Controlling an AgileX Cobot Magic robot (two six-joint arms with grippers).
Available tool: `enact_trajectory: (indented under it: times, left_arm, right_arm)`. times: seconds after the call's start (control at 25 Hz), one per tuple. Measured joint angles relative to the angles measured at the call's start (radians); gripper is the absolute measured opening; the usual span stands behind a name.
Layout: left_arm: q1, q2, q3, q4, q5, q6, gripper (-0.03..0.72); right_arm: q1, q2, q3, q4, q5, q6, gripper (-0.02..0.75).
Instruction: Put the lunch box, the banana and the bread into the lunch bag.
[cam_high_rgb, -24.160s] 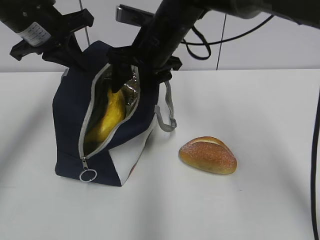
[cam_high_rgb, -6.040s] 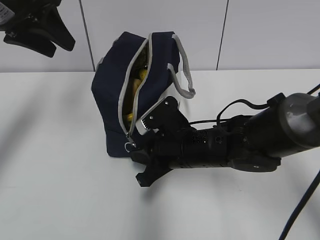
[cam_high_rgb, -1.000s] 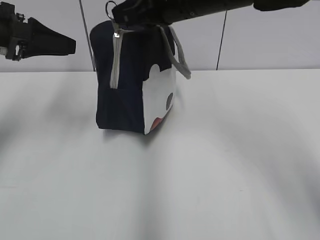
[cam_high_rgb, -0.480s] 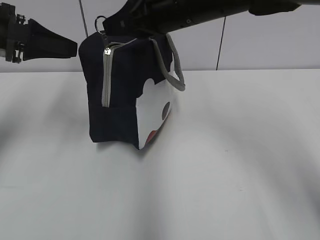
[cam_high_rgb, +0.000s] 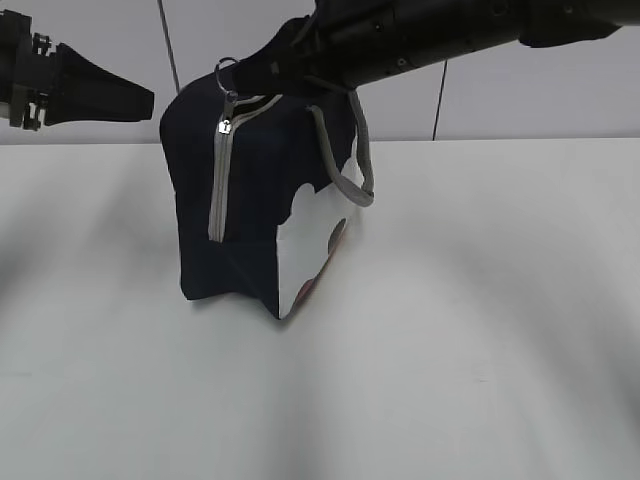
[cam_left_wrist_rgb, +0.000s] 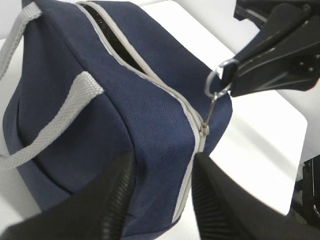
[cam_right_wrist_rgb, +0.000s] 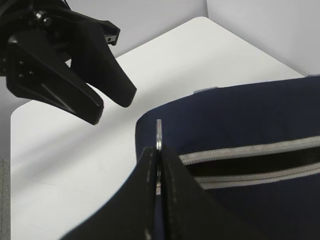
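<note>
The lunch bag (cam_high_rgb: 250, 200) is seen standing on the white table (cam_high_rgb: 480, 330), navy side and white end panel turned toward the exterior camera, one grey handle (cam_high_rgb: 355, 150) hanging down its right side. The grey zipper (cam_high_rgb: 215, 190) is drawn shut along the near end; at the top of the bag a stretch is left parted, dark inside, as shown in the left wrist view (cam_left_wrist_rgb: 107, 22) and the right wrist view (cam_right_wrist_rgb: 250, 167). The lunch box, banana and bread are not visible in any view.

The right gripper (cam_high_rgb: 255, 75) is held at the bag's upper corner, reached in from the upper right. Its jaws are pressed together on the ring pull (cam_right_wrist_rgb: 158, 134), whose metal ring (cam_left_wrist_rgb: 220, 75) is pinched at its edge, the slider hanging just below on the zipper.

The left gripper (cam_high_rgb: 140, 95) is held in the air to the left of the bag, near it but apart. Its two fingers (cam_left_wrist_rgb: 110, 200) are spread, and nothing is seen between them; the bag's end is framed in the gap without contact.
</note>
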Motion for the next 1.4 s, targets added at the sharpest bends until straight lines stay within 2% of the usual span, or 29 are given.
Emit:
enact_trajectory:
  times: [0.52,0.6,0.72,0.84,1.04,1.28,1.4]
  left_arm:
    - [0.000,0.000,0.000,0.035,-0.029,0.000,0.306]
    - [0.000,0.000,0.000,0.034,-0.035,0.000,0.352]
    - [-0.003,0.000,0.000,0.033,-0.044,0.000,0.460]
    - [-0.016,0.000,0.000,0.033,-0.057,0.000,0.498]
    - [-0.037,0.017,0.000,0.033,-0.081,0.000,0.501]
    - [-0.038,0.062,0.001,0.012,-0.093,0.000,0.435]
    - [-0.038,0.079,0.001,-0.009,-0.089,0.002,0.426]
  right_arm:
    - [0.000,-0.010,-0.016,0.000,0.020,0.000,-0.016]
    - [0.000,-0.010,-0.016,0.000,0.022,0.000,-0.016]
    - [0.000,-0.010,-0.016,0.000,0.021,0.000,-0.016]
    - [0.000,-0.010,-0.016,0.000,0.022,0.000,-0.016]
    - [0.000,-0.010,-0.016,0.000,0.022,0.000,-0.016]
    - [0.000,-0.010,-0.016,0.000,0.022,0.000,-0.016]
    - [0.000,-0.010,-0.016,0.000,0.022,0.000,-0.016]
